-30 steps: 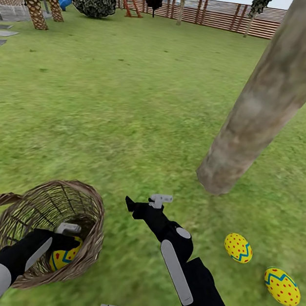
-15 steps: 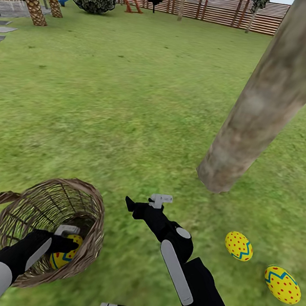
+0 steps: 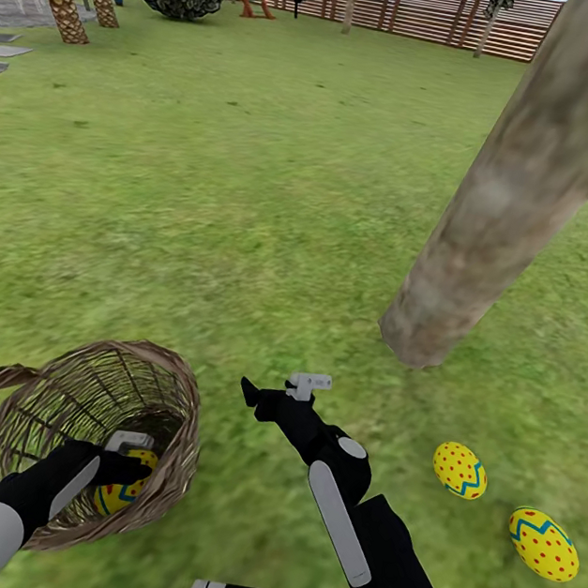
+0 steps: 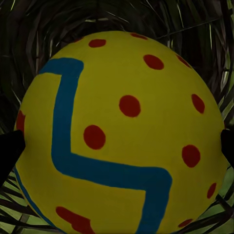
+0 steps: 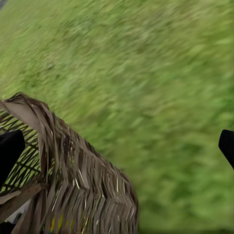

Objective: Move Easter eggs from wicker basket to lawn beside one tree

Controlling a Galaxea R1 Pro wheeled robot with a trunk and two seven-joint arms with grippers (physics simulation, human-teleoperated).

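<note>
Left tool (image 3: 121, 458) reaches down into the wicker basket (image 3: 88, 394), its fingers set either side of the last Easter egg (image 3: 122, 493). In the left wrist view that egg (image 4: 122, 136) sits close between the two dark fingertips (image 4: 9, 151) against the woven wall; they stand at its flanks, but the tool looks still open around the egg, and contact at the pads is hard to confirm.

Right tool (image 3: 284, 389) hangs over bare lawn (image 3: 254, 183) between basket and tree, carrying nothing. In the right wrist view its fingertips (image 5: 9, 151) stand wide apart, so released, with the basket's braided rim (image 5: 73, 161) just beside.

Two eggs already lie on the grass: one (image 3: 459, 470) near the foot of the tree (image 3: 495, 221), the other (image 3: 543, 545) just beyond it toward the robot's right.

Step in hand, by my reading: taking out the third egg, two of three placed.

Next move calls for closing on the egg and a straight lift clear of the rim without snagging the wicker, then a carry across to the tree's base. The egg is round and smooth, so it may slip or roll; set it down low beside the other two.
</note>
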